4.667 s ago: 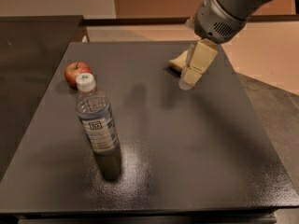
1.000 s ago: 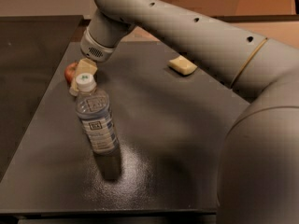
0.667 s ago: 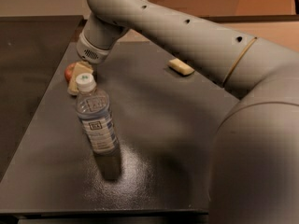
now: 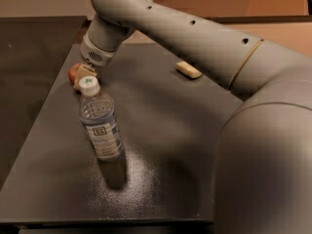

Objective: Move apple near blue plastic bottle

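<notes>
The apple (image 4: 73, 72), small and red, sits on the dark table (image 4: 161, 130) near its far left corner. The blue plastic bottle (image 4: 100, 123) stands upright just in front of it, its white cap close to the apple. My gripper (image 4: 84, 75) reaches down from the big grey arm (image 4: 195, 38) and sits right at the apple's right side, just behind the bottle's cap. It hides part of the apple.
A pale yellow sponge (image 4: 188, 69) lies on the table's far right part. My arm's wide lower body (image 4: 268, 169) fills the right foreground. A second dark surface (image 4: 29, 48) adjoins on the left.
My gripper has moved a long way left and down to the apple. The apple, the bottle and the sponge have stayed where they were.
</notes>
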